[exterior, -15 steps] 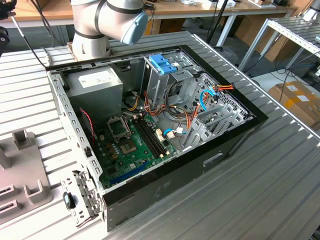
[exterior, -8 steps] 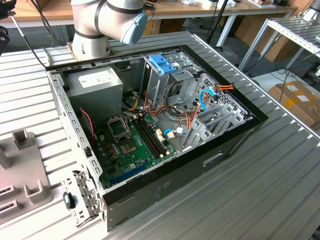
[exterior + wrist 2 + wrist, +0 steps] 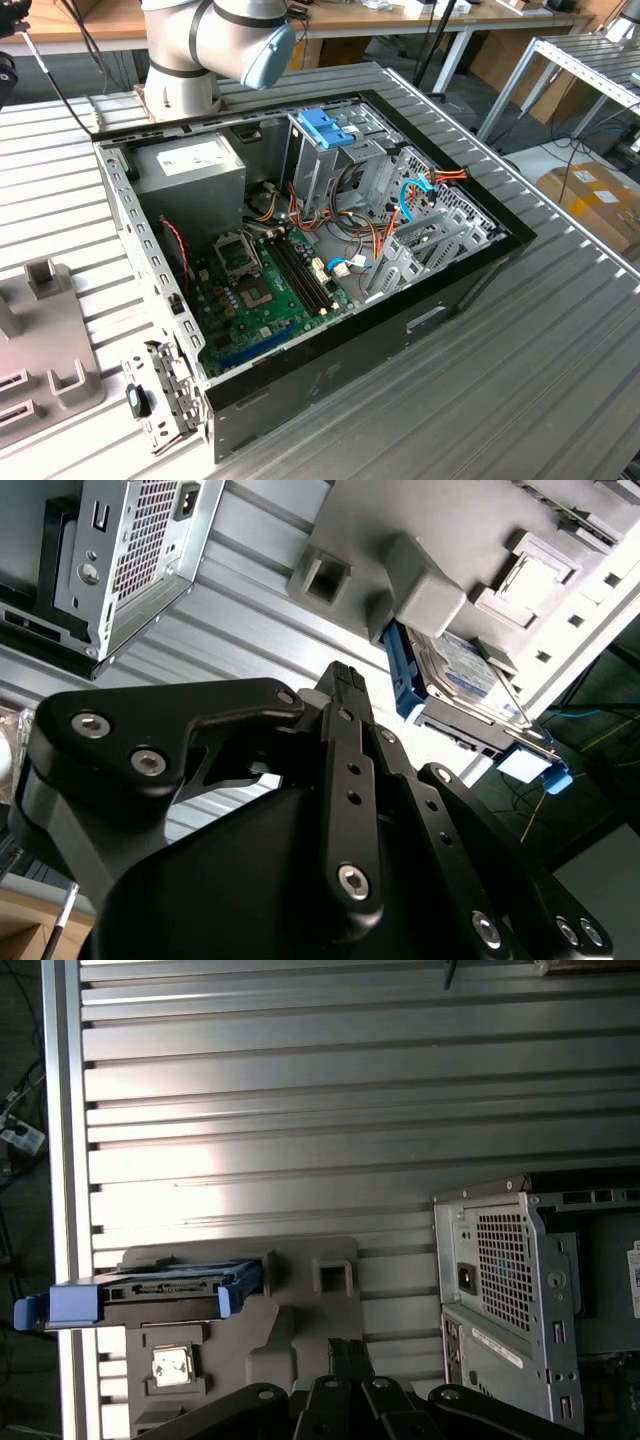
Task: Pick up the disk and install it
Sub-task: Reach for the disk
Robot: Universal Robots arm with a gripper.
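The disk (image 3: 160,1285) stands on its edge in a slot of the grey holder (image 3: 300,1310), clipped in blue plastic. The holder lies flat on the ribbed table (image 3: 300,1110), near one table edge and beside the back end of the open computer case (image 3: 500,1260). The disk's long axis runs along the table's ribs. One end points toward the case, and the other, with the blue tab, reaches out to the table edge.

The gripper (image 3: 347,1348) hangs over the holder, not over the disk. In both wrist views its tips aim at the bare part of the plate, near a block with a square socket. From the gripper, the disk lies off to one side, toward the table edge and away from the case. We judge that the reach to it runs along the disk's length, so the gripper meets the case-side end of the disk first. How high the gripper stands above the plate we cannot tell.

As for the hand itself, in the second wrist view the two fingers (image 3: 345,695) show as one narrow bar with the linkages folded in on either side. In the first wrist view they sit side by side with no gap that we can see. We take them to be together, with nothing between them, and they touch neither the disk nor the holder. The disk is not yet picked up.
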